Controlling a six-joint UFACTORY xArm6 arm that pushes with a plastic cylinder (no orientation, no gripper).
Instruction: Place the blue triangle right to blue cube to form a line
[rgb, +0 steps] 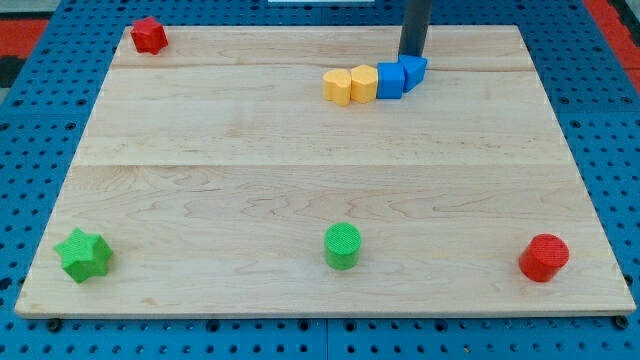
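Nearest the camera, along the bench's bottom edge: green star (83, 254) by the bottom-left corner, green cylinder (342, 245) about mid-edge, red cylinder (543, 257) by the bottom-right corner. A red block (149, 35), shape not clear, sits at the top-left corner. All are well apart from the work area.

Work area, near the top edge and right of centre: a row of four blocks. From the view's left: a yellow block (338, 86), a second yellow block (364, 82), the blue cube (390, 80), then the blue triangle (413, 70). Neighbours appear to touch. The triangle sits at the cube's right side but slightly nearer the top edge than the rest of the row, so the line looks a little kinked at its right end.

Tool: my tip (412, 58) is a bare rod, no jaws, holding nothing. It stands just behind the blue triangle, on its top-edge side, apparently touching or nearly so; contact cannot be confirmed.

Handling judgement: the triangle looks small, rigid and light, and should slide easily on the smooth wooden board (300, 170). Its angled faces make it likely to rotate if pushed off-centre. There is no grasping here; I would press on the middle of its top-edge face and nudge gently toward the bottom edge. Too firm a push could shove the cube and disturb the row.
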